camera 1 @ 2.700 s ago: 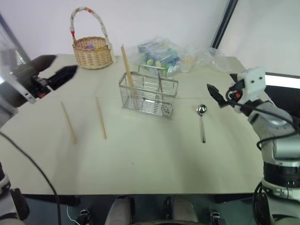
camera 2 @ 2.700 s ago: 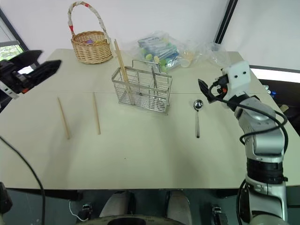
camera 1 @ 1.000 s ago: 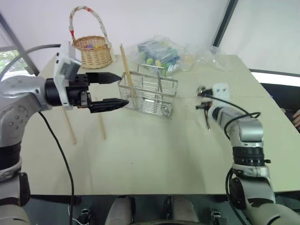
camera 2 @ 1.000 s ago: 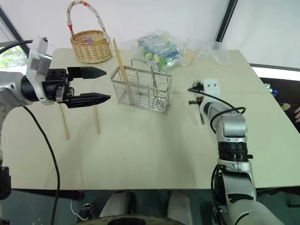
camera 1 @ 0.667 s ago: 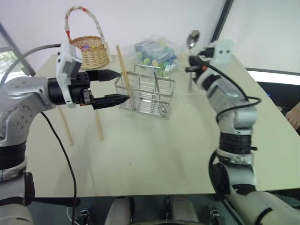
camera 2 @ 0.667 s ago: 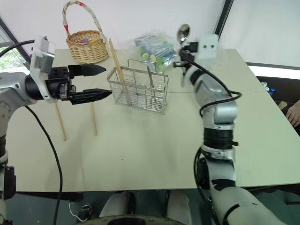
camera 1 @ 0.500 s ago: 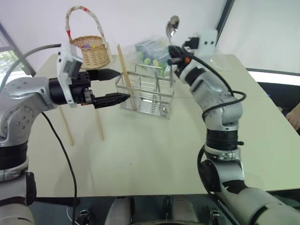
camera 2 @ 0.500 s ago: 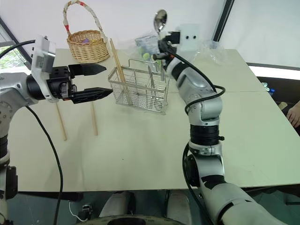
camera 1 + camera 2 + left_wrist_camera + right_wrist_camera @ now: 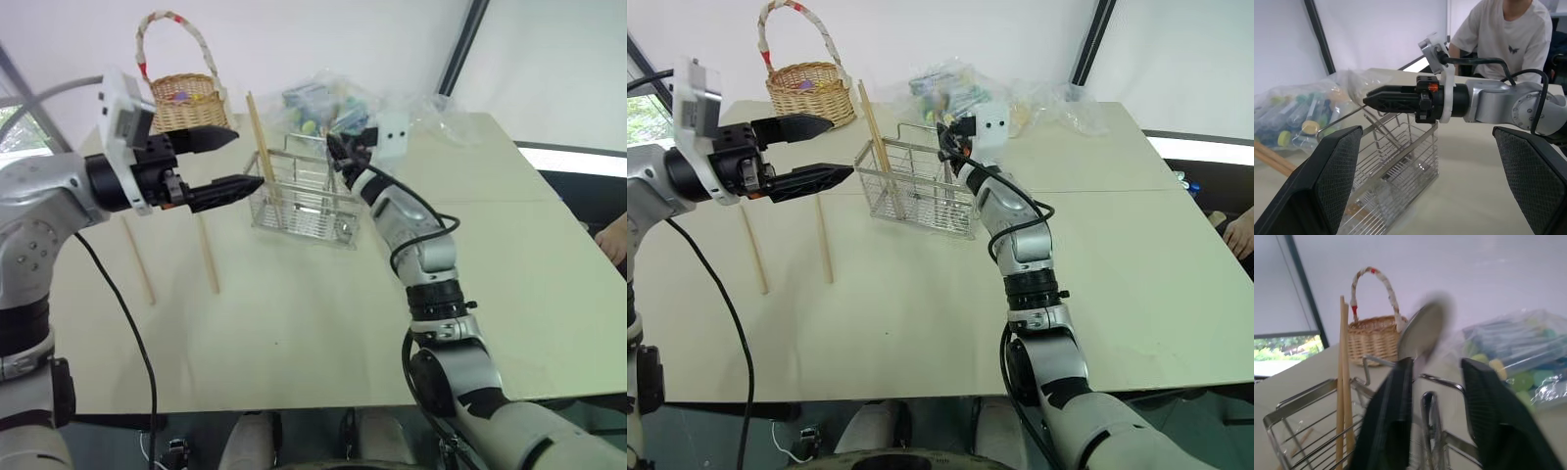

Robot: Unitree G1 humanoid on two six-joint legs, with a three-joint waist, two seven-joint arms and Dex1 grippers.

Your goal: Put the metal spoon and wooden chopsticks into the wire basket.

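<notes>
Right claw (image 9: 1432,396) has swung over the basket (image 9: 306,201), fingers apart; spoon (image 9: 1421,333) upright, bowl up. Left claw (image 9: 235,162) gapes empty.

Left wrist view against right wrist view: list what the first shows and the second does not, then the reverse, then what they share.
Left wrist view, not the right: a seated person in a white T-shirt behind the table, and the right gripper seen from the side, over the wire basket.
Right wrist view, not the left: the wicker basket, the wooden chopsticks standing in the wire basket, and the blurred metal spoon above the right gripper's parted fingers.
Both: the wire basket and the plastic bag of tubes.
</notes>
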